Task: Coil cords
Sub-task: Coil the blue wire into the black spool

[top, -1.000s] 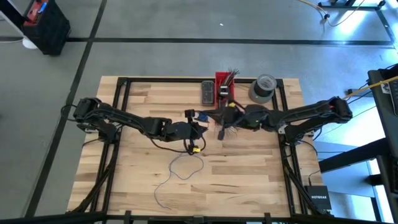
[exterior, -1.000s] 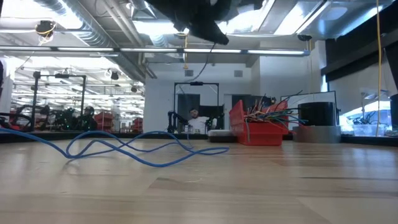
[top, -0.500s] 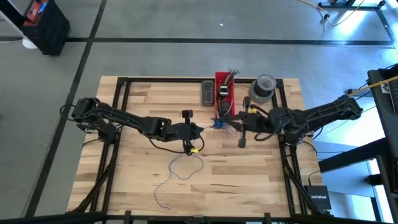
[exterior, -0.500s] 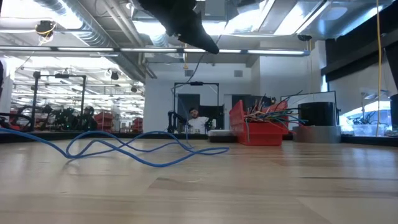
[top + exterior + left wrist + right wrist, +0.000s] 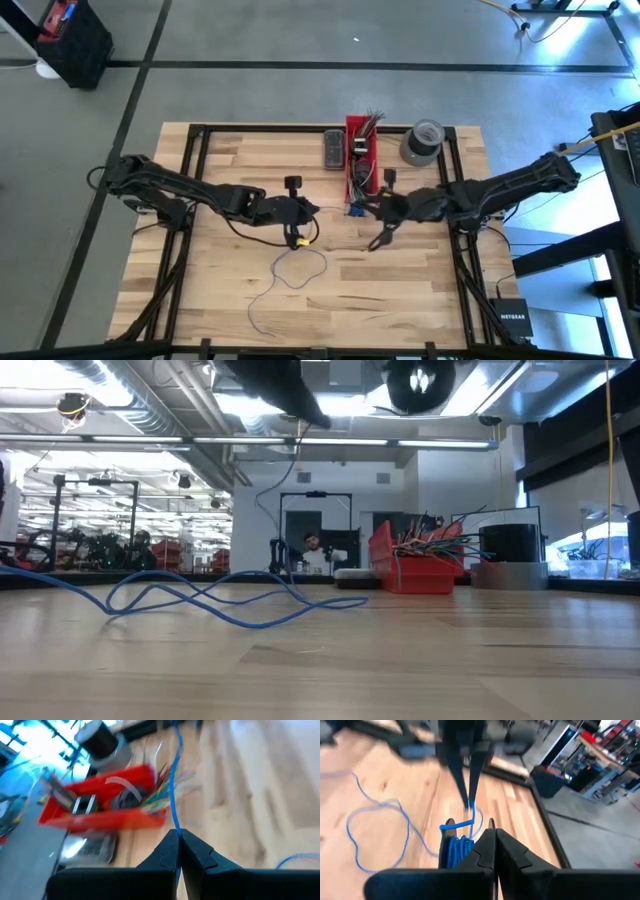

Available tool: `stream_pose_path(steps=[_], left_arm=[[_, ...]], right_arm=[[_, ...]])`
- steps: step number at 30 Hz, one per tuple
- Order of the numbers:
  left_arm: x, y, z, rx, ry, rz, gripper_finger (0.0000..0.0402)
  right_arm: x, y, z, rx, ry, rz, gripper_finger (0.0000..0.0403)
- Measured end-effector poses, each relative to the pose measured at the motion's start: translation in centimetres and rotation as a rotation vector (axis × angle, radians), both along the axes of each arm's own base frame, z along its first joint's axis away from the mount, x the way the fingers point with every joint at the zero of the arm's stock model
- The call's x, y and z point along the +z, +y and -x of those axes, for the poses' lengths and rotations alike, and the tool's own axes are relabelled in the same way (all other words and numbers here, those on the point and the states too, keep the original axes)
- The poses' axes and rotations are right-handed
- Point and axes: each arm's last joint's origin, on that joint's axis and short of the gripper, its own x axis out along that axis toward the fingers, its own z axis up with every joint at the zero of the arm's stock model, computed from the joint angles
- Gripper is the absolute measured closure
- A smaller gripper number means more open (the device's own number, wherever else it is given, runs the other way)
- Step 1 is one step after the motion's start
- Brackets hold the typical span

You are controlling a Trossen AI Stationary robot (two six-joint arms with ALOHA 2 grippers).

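I had both arms meeting just in front of the red bin [image 5: 360,150]. Left gripper [image 5: 178,836] was pinched tight on the blue cord [image 5: 173,780], which ran from its tips toward the bin. Right gripper [image 5: 493,831] was also clamped, fingers together, with a small blue coil [image 5: 457,847] bunched beside them. Rest of the cord lay in loose loops on the table [image 5: 420,290], further out from the bin [image 5: 290,270].
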Motion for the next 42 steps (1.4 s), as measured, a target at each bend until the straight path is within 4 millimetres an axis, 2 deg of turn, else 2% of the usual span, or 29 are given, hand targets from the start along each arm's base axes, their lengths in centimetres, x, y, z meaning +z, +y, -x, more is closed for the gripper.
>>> stream_pose_path(steps=[8, 14, 19, 26, 31, 42], left_arm=[[1.1, -0.5, -0.3, -0.008, -0.126, 0.102, 0.04], [1.7, -0.7, -0.6, 0.015, -0.224, 0.174, 0.04], [1.4, -1.0, -1.2, 0.018, -0.248, 0.196, 0.04], [0.2, -1.1, -2.4, 0.022, -0.261, 0.195, 0.04], [-0.7, -0.7, -3.1, 0.042, -0.241, 0.181, 0.04], [-0.6, -0.4, -3.2, 0.066, -0.242, 0.135, 0.04]], right_arm=[[-3.3, 0.5, -3.1, -0.087, 0.093, 0.067, 0.0395], [-4.7, -0.4, -5.7, -0.188, 0.033, 0.07, 0.0395], [-5.2, -1.3, -7.3, -0.23, -0.04, 0.044, 0.0395], [-4.3, -1.5, -8.0, -0.206, -0.178, -0.009, 0.0395], [-3.5, -1.4, -8.1, -0.2, -0.241, 0.015, 0.0395], [0.4, -1.6, -6.3, -0.164, -0.386, -0.003, 0.0395]])
